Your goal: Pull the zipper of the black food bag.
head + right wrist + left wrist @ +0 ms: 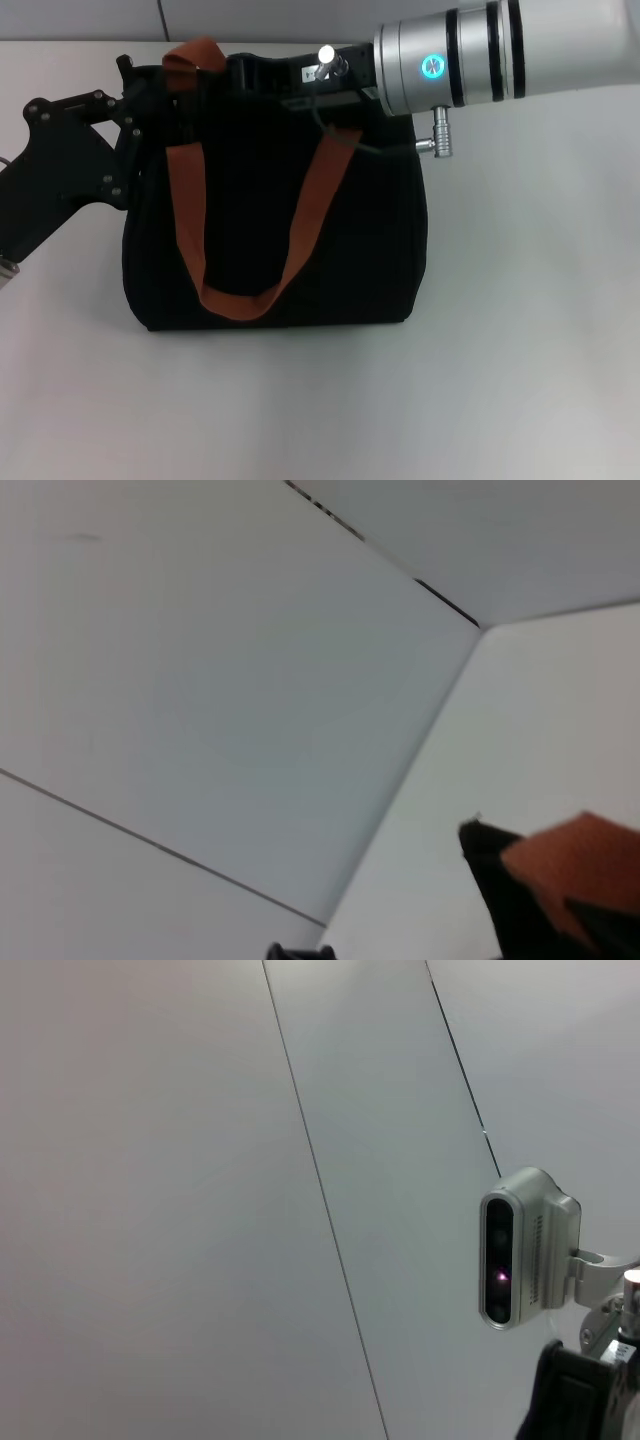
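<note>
The bag [280, 230] stands on the table [520, 380], steadied at its top corner by the left gripper [150, 95]; the right gripper [285, 80] is reached over the top, presumably toward the unseen zipper; neither grip can be told

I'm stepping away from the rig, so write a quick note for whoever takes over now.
Left claw: at the black food bag's top left corner, by a rust-brown handle; grip not visible.
Right claw: over the bag's top edge, left of middle; grip not visible.
Bag: upright on the white table, front handle hanging down.
Zipper: hidden in every view.
Done: both arms at the bag's top.
Left: confirm the hold, pull the zipper.
</note>
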You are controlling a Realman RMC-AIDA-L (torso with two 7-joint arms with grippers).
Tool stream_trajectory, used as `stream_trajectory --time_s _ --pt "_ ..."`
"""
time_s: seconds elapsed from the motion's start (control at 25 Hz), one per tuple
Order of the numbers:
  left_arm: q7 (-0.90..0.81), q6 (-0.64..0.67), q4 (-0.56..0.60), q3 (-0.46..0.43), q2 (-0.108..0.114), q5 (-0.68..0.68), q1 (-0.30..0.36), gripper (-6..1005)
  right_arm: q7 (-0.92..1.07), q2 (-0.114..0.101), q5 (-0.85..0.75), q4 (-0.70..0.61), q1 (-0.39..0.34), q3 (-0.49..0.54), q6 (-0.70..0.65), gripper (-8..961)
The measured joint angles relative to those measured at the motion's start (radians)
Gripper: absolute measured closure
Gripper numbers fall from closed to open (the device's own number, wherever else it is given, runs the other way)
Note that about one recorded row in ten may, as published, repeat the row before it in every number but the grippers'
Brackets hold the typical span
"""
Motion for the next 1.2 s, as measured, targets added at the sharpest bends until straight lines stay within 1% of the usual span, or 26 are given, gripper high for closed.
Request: stream_trajectory --time_s 0.04,0.32,0.56,0.76,1.0,1.2 --pt "0.000 0.000 0.000 0.000 0.000 0.000 0.000 982 -0.015 0.000 0.020 0.005 -0.003 0.000 -0.002 836" --pt "-0.001 0.002 0.000 -0.002 0.000 0.000 -0.002 982 -0.027 0.000 0.025 0.007 -0.006 -0.001 0.002 892" --pt "-0.001 0.002 -0.002 -0.001 0.000 0.000 -0.004 982 -0.026 0.000 0.025 0.007 -0.002 -0.009 0.004 899" --pt "-0.002 0.003 -0.002 0.000 0.000 0.000 -0.006 982 -0.024 0.000 0.025 0.008 0.002 -0.029 0.012 892" --pt "-0.002 0.009 -0.002 0.000 0.000 0.000 -0.006 982 -0.026 0.000 0.025 0.005 0.006 -0.040 0.017 833" --pt "-0.002 0.013 -0.002 0.000 0.000 0.000 -0.007 982 -0.027 0.000 0.025 0.004 0.008 -0.042 0.018 815"
